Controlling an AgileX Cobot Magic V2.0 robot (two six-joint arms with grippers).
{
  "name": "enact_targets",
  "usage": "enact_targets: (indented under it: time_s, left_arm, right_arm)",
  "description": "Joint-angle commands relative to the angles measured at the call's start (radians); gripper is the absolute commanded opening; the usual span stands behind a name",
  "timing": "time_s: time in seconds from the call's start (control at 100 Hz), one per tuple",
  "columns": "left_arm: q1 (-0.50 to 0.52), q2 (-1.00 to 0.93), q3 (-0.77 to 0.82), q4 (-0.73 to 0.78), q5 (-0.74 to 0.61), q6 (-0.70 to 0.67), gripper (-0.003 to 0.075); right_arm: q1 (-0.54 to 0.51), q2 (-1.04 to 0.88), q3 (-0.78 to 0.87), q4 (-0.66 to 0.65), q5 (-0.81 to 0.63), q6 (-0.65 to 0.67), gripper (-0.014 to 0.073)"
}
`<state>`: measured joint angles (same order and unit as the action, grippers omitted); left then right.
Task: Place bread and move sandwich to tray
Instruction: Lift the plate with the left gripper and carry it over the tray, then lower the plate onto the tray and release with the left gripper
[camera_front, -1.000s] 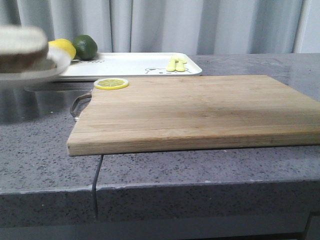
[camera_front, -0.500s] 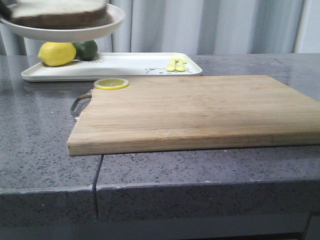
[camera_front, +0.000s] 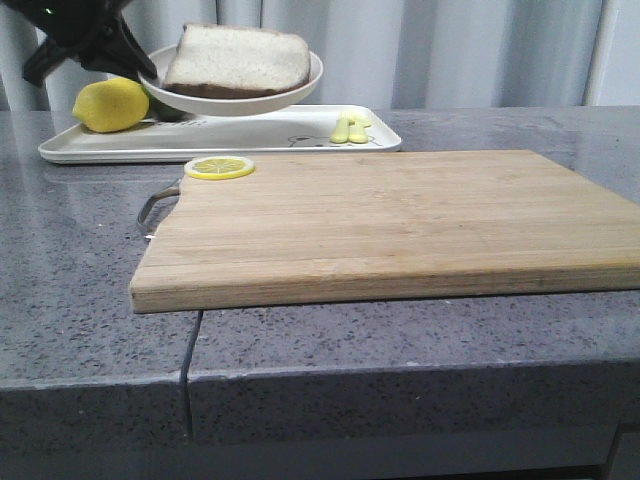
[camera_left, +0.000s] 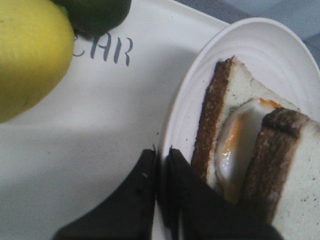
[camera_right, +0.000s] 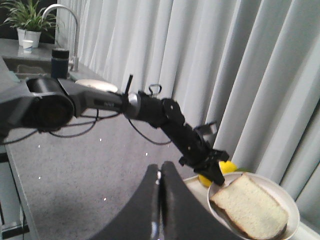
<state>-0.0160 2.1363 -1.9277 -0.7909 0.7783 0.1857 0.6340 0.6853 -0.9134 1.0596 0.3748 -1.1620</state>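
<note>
Front view, left to right. The left gripper (camera_front: 135, 62) is seen at the upper left, its dark fingers (camera_left: 145, 175) closed thinly on the rim of the plate (camera_front: 300, 88); the wrist view shows one finger on each side of that rim. The sandwich (camera_front: 237, 62), two slices with a fried egg between them, is carried on the plate, which is held clear above the tray (camera_front: 270, 135) and tipped slightly. A lemon (camera_front: 111, 104) and a dark green fruit (camera_left: 95, 15) occupy the tray's left end, just beside and partly under the plate; small yellow pieces (camera_front: 350, 128) lie toward its right end. A lemon slice (camera_front: 219, 168) rests on the far left corner of the board (camera_front: 400, 220), which otherwise bears nothing.

The step in hand is judged to be the lowering of the plate onto the tray. A level plate is advised, since the top slice could slide on the egg. The bare middle of the tray, between lemon and yellow pieces, should be aimed for, and release delayed until the base is seated.

The right gripper (camera_right: 159, 200) is raised away from the table, its fingers pressed together on nothing.
</note>
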Motion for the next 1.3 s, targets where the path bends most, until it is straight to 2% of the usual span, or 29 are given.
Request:
enact_targets:
  time_s: [0.0, 0.25, 0.6, 0.67, 0.82, 0.88, 1.06, 1.11, 1.24, 1.29]
  left_arm:
    - [-0.004, -0.019, -0.085, -0.078, -0.019, -0.027, -0.002]
    - [-0.006, 0.029, -0.096, -0.069, -0.04, -0.029, -0.002]
    - [-0.006, 0.035, -0.096, 0.016, -0.04, -0.029, -0.0014]
    - [-0.006, 0.035, -0.096, 0.016, -0.033, -0.029, 0.0033]
    - [-0.006, 0.035, -0.096, 0.01, -0.017, -0.029, 0.0227]
    - [-0.006, 0.033, -0.096, 0.004, -0.005, -0.029, 0.0256]
    - [0.003, -0.006, -0.097, 0.006, 0.036, -0.029, 0.0202]
    - [0.005, -0.025, -0.097, 0.011, 0.056, -0.016, 0.016]
    - [0.014, -0.07, -0.097, 0.021, 0.146, -0.014, -0.0018]
    - [0.014, -0.087, -0.097, 0.023, 0.176, -0.011, -0.0019]
  right_arm:
    - [-0.005, -0.048, -0.018, 0.032, -0.065, -0.012, -0.006]
    - [-0.005, -0.079, -0.018, 0.033, -0.078, -0.012, -0.006]
    - [-0.005, -0.079, -0.018, 0.033, -0.075, -0.012, -0.006]
    - [-0.005, -0.079, -0.018, 0.033, -0.073, -0.012, -0.006]
    - [-0.005, -0.079, -0.018, 0.035, -0.066, -0.012, -0.006]
    - [-0.005, -0.079, -0.018, 0.035, -0.062, -0.012, -0.006]
    - [-0.005, -0.082, -0.018, 0.028, -0.026, -0.012, -0.006]
    - [-0.005, -0.082, -0.018, 0.01, -0.017, -0.012, -0.006]
    - [-0.005, -0.085, -0.011, -0.051, -0.019, -0.012, -0.006]
    - [-0.005, -0.091, -0.004, -0.064, -0.028, -0.012, -0.006]
